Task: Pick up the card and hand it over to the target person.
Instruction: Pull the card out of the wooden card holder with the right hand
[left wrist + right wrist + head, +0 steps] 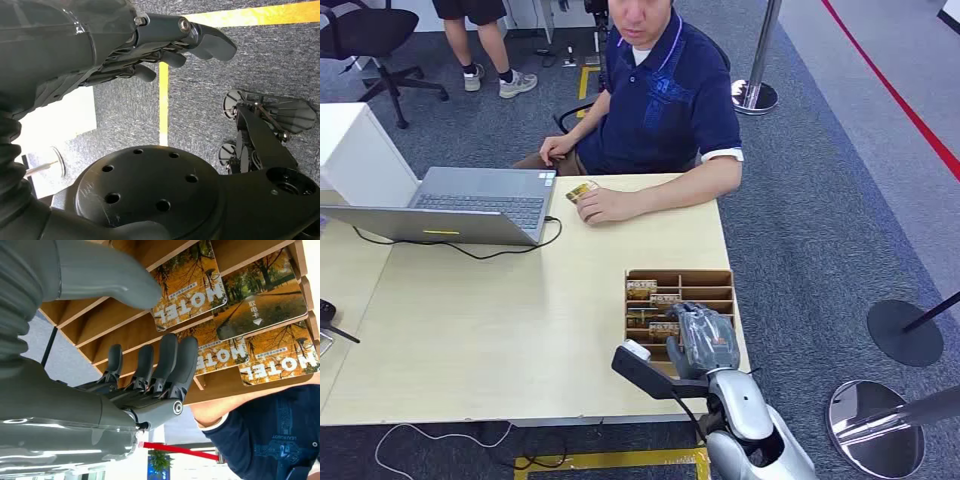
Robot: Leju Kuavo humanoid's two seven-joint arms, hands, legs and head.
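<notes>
Autumn-printed hotel cards [190,287] stand in the slotted wooden card box [697,281] on the desk [509,320], just beyond the right hand [151,375]; its fingers [166,357] are loosely spread, empty, thumb touching one card. The left hand [166,45] hangs with nothing in it.

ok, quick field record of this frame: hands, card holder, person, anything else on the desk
right hand: over the wooden card holder, fingers reaching toward the hotel cards; none visibly held
left hand: hanging over grey carpet, holding nothing
card holder: near the table's right edge, several cards in its slots
person: seated at the far side of the table, one hand on it holding a card
laptop: open, far left of the table, cable plugged in
</notes>
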